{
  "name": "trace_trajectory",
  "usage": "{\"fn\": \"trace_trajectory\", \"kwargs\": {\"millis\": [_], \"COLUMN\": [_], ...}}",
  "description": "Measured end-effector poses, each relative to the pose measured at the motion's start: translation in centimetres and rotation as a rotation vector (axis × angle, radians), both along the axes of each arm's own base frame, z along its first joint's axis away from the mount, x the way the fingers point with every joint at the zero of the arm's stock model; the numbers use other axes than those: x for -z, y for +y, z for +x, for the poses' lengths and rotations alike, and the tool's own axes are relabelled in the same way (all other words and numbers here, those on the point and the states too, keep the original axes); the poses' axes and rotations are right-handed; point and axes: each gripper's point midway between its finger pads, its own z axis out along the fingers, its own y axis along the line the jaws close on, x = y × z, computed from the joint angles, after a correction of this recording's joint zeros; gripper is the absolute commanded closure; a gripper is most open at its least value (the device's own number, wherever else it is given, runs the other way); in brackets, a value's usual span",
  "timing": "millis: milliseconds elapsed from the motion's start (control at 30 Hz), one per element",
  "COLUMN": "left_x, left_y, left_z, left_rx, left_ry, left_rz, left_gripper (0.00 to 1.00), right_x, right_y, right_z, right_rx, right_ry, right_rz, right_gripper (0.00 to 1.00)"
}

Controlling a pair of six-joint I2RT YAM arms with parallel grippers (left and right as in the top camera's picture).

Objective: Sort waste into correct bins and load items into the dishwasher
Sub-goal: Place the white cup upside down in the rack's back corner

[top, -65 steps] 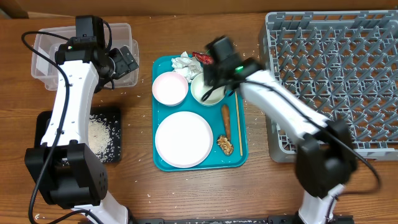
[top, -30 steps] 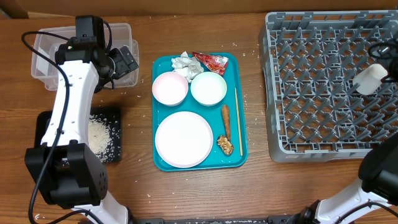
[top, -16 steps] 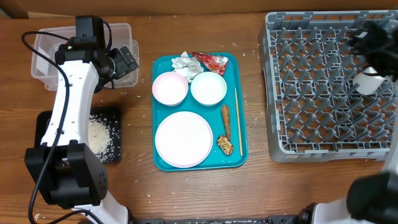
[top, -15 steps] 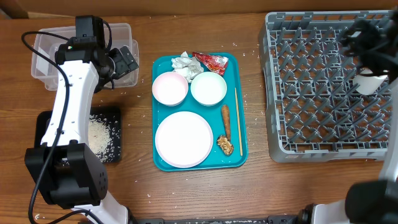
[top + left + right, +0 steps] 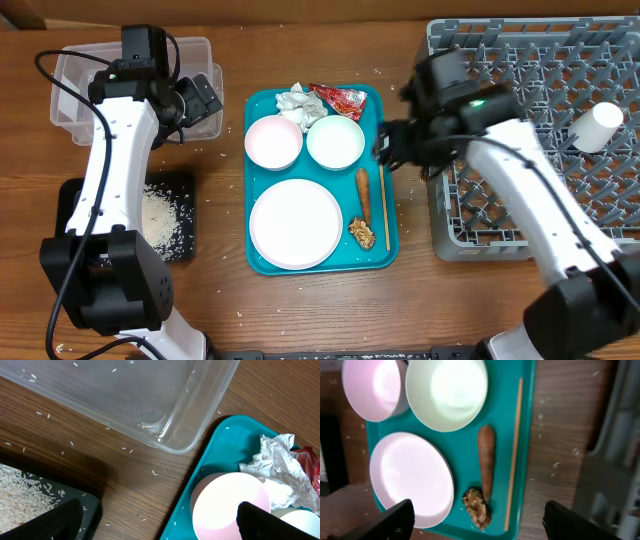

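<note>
the wooden stick (image 5: 514, 452) is lying along the right edge of the teal tray (image 5: 345, 260), with the sausage piece (image 5: 486, 460) just beside it and the crumbly bit (image 5: 476, 509) sitting right at one end of the sausage. the right end effector (image 5: 388, 150) is hovering directly above this strip, its fingers standing wide apart with nothing between them.

i am judging the step in hand to be the next pick from the tray (the small cup (image 5: 598, 126) is already lying in the dish rack (image 5: 520, 90)). the stick is looking like the likeliest target. taking it is calling for a straight descent with the fingers straddling its width, since the sausage and the tray's raised rim are crowding it on either side.

further left, the plate (image 5: 296, 224), the pinkish bowl (image 5: 273, 141), the white bowl (image 5: 335, 142), the napkin (image 5: 294, 100) and the red wrapper (image 5: 338, 99) are waiting on the tray. the left end effector (image 5: 205, 97) is hanging fully open and empty over the clear tub (image 5: 75, 75), near the black tray (image 5: 185, 190) holding rice (image 5: 160, 215), well apart from the right arm. loose grains are dotting the desk (image 5: 300, 310).
</note>
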Motion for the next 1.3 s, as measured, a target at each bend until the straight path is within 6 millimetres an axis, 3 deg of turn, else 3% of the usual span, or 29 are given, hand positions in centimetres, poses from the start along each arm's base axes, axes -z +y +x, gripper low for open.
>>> {"fn": "trace_trajectory", "kwargs": {"millis": [67,133,267,333,500,667,733,967,1300], "left_x": [0.0,0.0,0.0,0.0,0.0,0.0,0.0,0.0,-1.0], "left_y": [0.0,0.0,0.0,0.0,0.0,0.0,0.0,0.0,-0.1], "left_z": [0.0,0.0,0.0,0.0,0.0,0.0,0.0,0.0,2.0], "left_rx": [0.000,0.000,0.000,0.000,0.000,0.000,0.000,0.000,0.005], "left_ry": [0.000,0.000,0.000,0.000,0.000,0.000,0.000,0.000,-0.092], "left_rz": [0.000,0.000,0.000,0.000,0.000,0.000,0.000,0.000,-0.004], "left_gripper": [0.00,0.00,0.00,0.00,0.00,0.00,0.00,0.00,0.00], "right_x": [0.9,1.0,0.0,-1.4,-6.4,-7.4,-7.4,-7.4,-7.4], "right_y": [1.0,1.1,-1.6,-4.2,-15.1,-23.8,-25.7,-29.4,-29.7], "right_z": [-0.3,-0.1,0.8,1.6,3.3,2.5,2.1,1.0,0.9], "right_rx": [-0.010,0.014,0.120,0.196,0.505,0.738,0.791,0.892,0.900], "right_ry": [0.010,-0.001,-0.040,-0.075,-0.211,-0.213,-0.207,-0.192,-0.191], "right_rz": [-0.021,-0.045,-0.128,-0.172,-0.246,-0.304,-0.318,-0.336,-0.338], "right_gripper": [0.11,0.00,0.00,0.00,0.00,0.00,0.00,0.00,0.00]}}
